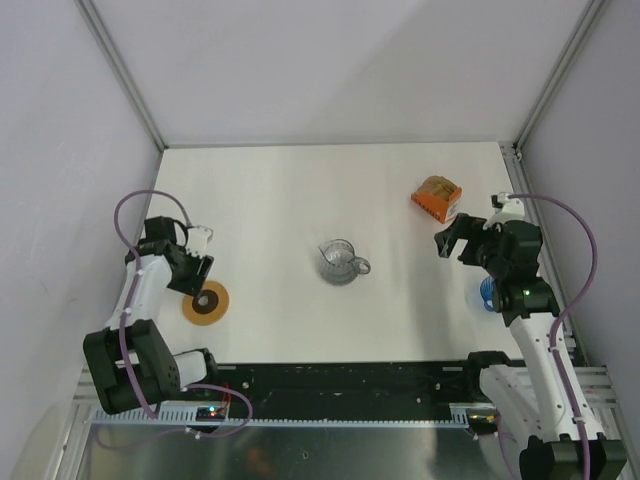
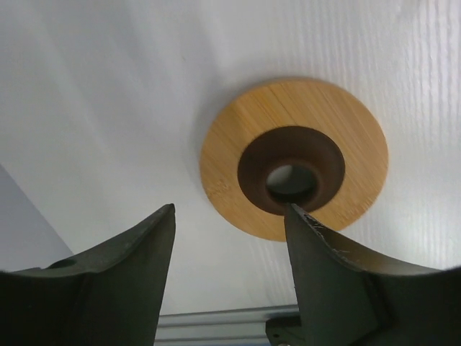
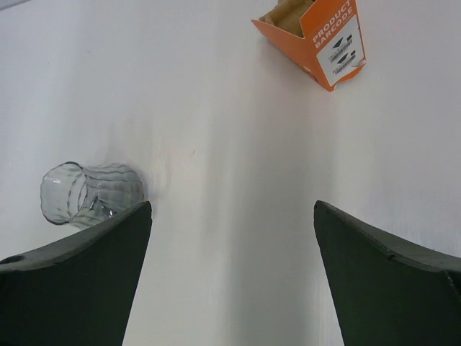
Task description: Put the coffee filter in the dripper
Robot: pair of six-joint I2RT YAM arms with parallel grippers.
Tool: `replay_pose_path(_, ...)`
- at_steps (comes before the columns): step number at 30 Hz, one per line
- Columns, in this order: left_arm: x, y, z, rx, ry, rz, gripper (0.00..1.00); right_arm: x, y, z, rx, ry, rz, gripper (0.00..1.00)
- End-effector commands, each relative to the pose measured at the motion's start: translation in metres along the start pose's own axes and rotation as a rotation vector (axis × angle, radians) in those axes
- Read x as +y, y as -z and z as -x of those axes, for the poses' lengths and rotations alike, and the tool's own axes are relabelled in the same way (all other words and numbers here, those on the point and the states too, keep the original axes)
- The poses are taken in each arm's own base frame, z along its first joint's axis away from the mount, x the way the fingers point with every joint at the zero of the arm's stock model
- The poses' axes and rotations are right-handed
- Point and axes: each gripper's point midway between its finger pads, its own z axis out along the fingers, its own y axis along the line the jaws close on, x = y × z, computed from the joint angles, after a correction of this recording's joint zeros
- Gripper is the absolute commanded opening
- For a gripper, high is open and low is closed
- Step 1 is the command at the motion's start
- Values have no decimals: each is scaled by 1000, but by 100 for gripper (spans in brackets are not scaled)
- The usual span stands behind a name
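Unstarted: dripper [image 1: 486, 292], 4 o'clock, apparently unlined; orange box [image 1: 437, 197], 2 o'clock, untouched; left gripper [image 2: 230, 216], right gripper [image 3: 230, 209] spread apart, empty.

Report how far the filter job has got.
Nothing done yet: filters sit in the orange box, the dripper lies half hidden by the right arm. Nothing in hand: left hand and right hand are open, empty. Left: pick a filter, seat it in the dripper.

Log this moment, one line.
left gripper open near wooden ring | right gripper open, empty | dripper at right | filters in box
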Motion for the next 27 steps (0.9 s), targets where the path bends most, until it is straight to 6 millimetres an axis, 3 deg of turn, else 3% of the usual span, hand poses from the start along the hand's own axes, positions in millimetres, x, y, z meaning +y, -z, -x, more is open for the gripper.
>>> replay_pose_path(1, 21, -4, 17, -64, 20, 91, 66, 9, 1, 9, -35, -21, 70, 99)
replay_pose_path(15, -2, -37, -3, 1, 10, -22, 61, 7, 4, 9, -42, -22, 59, 99)
replay_pose_path(19, -7, -47, -9, 25, 18, -44, 54, 5, 5, 9, -43, -23, 46, 99)
replay_pose_path(21, -14, -54, -13, 41, 23, -69, 45, 4, 4, 10, -45, -22, 44, 99)
replay_pose_path(25, -24, -62, -14, 42, 36, -92, 8, 4, 4, 10, -45, -21, 46, 99)
replay_pose_path(27, -24, -61, -5, 9, 50, -88, 2, 5, 5, 11, -48, -21, 50, 99)
